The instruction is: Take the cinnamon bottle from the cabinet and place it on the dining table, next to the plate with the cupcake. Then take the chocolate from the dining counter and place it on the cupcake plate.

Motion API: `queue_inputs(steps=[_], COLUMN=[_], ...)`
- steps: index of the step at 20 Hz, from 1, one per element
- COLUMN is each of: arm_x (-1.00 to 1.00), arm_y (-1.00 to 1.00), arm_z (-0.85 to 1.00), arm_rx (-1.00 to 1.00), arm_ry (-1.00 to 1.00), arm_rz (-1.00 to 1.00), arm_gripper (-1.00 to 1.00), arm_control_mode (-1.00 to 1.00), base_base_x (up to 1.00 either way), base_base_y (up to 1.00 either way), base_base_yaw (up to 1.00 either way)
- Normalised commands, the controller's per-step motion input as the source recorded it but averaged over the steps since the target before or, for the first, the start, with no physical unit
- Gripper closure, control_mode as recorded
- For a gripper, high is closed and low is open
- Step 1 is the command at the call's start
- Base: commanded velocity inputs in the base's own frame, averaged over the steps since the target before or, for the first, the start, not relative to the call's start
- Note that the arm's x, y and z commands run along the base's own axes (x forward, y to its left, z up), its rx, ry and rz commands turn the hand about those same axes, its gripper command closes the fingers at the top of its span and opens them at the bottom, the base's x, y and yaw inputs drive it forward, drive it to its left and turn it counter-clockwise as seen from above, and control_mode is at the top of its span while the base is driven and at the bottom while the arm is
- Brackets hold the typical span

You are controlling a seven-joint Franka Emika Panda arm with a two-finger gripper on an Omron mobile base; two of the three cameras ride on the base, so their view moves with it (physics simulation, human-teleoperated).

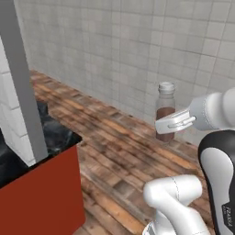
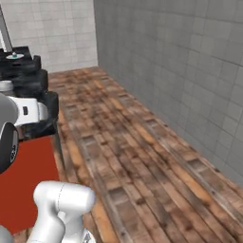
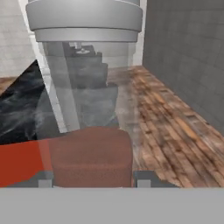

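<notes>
Your claw (image 1: 170, 123) is pinching the cinnamon bottle (image 1: 165, 111) and holding it upright in the air.

In the left base view you are seeing the bottle at right of centre, its pale grey cap up and its reddish-brown contents filling the lower part, with the white fingers (image 1: 175, 122) closing on its lower body; it is hanging above the wooden floor (image 1: 124, 151), in front of the grey tiled wall (image 1: 137, 46). In the hand view you are looking through the bottle (image 3: 85, 100) at close range, and the two dark fingertips (image 3: 144, 179) are sitting on either side of its base. The black marble worktop (image 1: 55, 135) with red sides is lying at the left of the left base view, well apart from the bottle.
</notes>
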Motion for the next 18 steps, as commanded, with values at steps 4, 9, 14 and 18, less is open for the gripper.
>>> queue_inputs(steps=[4, 9, 14, 18], arm_x=[0.00, 0.00, 0.00, 0.00], arm_y=[0.00, 0.00, 0.00, 0.00], arm_z=[0.00, 0.00, 0.00, 0.00], arm_rx=[0.00, 0.00, 0.00, 0.00], arm_ry=[0.00, 0.00, 0.00, 0.00], arm_rz=[0.00, 0.00, 0.00, 0.00], arm_gripper=[1.00, 1.00, 1.00, 1.00], arm_control_mode=[1.00, 1.00, 1.00, 1.00], base_base_x=[1.00, 1.00, 1.00, 1.00], base_base_y=[-0.64, -0.41, -0.35, -0.27], base_base_yaw=[-0.02, 0.00, 0.00, 0.00])
